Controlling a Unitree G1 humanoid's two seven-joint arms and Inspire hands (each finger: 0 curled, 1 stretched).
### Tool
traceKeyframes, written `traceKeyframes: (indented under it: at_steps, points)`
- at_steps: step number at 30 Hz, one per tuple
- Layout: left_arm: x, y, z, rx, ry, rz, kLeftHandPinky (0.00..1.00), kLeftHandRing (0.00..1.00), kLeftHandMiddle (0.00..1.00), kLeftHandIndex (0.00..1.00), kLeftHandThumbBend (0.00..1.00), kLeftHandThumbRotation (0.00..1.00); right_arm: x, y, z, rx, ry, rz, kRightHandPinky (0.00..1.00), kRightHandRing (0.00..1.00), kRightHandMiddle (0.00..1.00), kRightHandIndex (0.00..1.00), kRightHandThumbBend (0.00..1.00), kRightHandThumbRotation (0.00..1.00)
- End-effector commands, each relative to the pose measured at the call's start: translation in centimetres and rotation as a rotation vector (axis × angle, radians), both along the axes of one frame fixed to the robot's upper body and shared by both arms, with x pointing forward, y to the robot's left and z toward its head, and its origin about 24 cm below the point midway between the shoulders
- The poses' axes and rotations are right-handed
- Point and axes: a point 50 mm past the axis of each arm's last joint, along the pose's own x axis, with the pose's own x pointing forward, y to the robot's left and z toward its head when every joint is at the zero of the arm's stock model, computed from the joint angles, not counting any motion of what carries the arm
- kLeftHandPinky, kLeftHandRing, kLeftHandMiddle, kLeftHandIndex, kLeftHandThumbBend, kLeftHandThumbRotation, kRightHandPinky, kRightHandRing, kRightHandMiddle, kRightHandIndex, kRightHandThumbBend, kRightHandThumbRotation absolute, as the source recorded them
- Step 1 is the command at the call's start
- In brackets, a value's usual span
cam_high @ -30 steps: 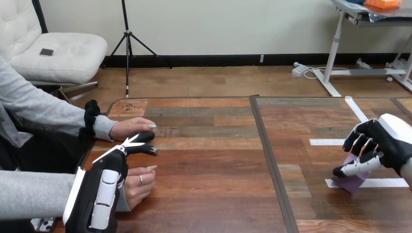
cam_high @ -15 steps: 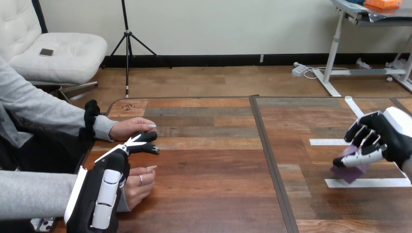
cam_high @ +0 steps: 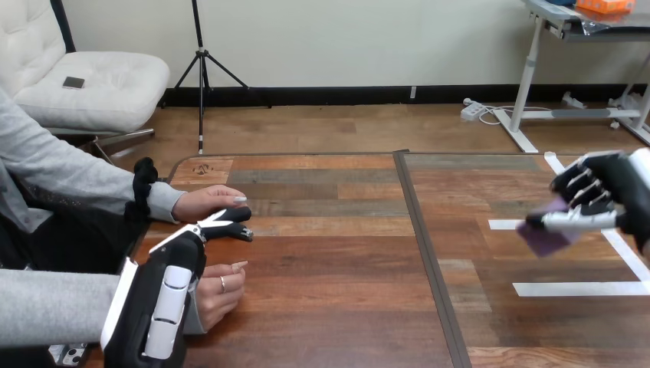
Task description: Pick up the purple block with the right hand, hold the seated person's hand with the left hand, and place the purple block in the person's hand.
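Nearest, the glossy black-and-white left robot hand (cam_high: 165, 295) reaches straight-fingered, empty, between the person's nearer hand (cam_high: 220, 294) and farther hand (cam_high: 203, 203) on the plank-wood desk (cam_high: 329, 253). Farther right, the right robot hand (cam_high: 607, 192), cut by the frame edge, pinches the angular purple block (cam_high: 543, 239), partly hidden, above the desk.

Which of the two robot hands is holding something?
The right robot hand, at the view's right: it is curled round a purple block, held clear of the table. The left robot hand has straight fingers and holds nothing.
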Motion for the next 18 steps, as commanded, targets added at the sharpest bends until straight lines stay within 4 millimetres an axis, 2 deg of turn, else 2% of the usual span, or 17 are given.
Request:
traceKeyframes:
  at_steps: [1, 7, 11, 14, 16, 17, 18]
  points:
    - [1.6, 0.6, 1.7, 0.047, -0.136, 0.037, 0.75, 0.78, 0.74, 0.56, 0.47, 1.0, 0.9, 0.9, 1.9, 0.155, -0.159, 0.008, 0.35, 0.39, 0.43, 0.44, 0.87, 0.0]
    - [1.8, 1.2, 2.3, 0.143, -0.152, 0.058, 0.64, 0.73, 0.71, 0.55, 0.47, 1.0, 0.6, 1.1, 1.8, 0.318, -0.219, 0.0, 0.32, 0.35, 0.43, 0.44, 0.86, 0.0]
    - [1.9, 1.6, 2.7, 0.189, -0.159, 0.071, 0.59, 0.72, 0.71, 0.56, 0.48, 0.95, 0.5, 1.1, 1.7, 0.381, -0.237, 0.0, 0.32, 0.35, 0.43, 0.43, 0.86, 0.0]
    - [1.9, 2.0, 3.2, 0.227, -0.168, 0.076, 0.57, 0.71, 0.71, 0.57, 0.47, 0.89, 0.3, 1.2, 1.6, 0.42, -0.252, 0.002, 0.33, 0.36, 0.43, 0.43, 0.86, 0.0]
    - [2.0, 2.1, 3.4, 0.25, -0.171, 0.079, 0.56, 0.71, 0.71, 0.57, 0.49, 0.81, 0.3, 1.2, 1.5, 0.44, -0.258, 0.002, 0.33, 0.36, 0.43, 0.43, 0.87, 0.0]
    - [2.0, 2.3, 3.6, 0.273, -0.175, 0.08, 0.56, 0.71, 0.71, 0.57, 0.49, 0.81, 0.2, 1.3, 1.4, 0.458, -0.264, 0.0, 0.33, 0.36, 0.43, 0.43, 0.87, 0.0]
    - [2.1, 2.5, 3.8, 0.287, -0.177, 0.08, 0.55, 0.71, 0.72, 0.58, 0.54, 0.77, 0.2, 1.3, 1.3, 0.469, -0.267, -0.001, 0.34, 0.36, 0.43, 0.43, 0.87, 0.0]
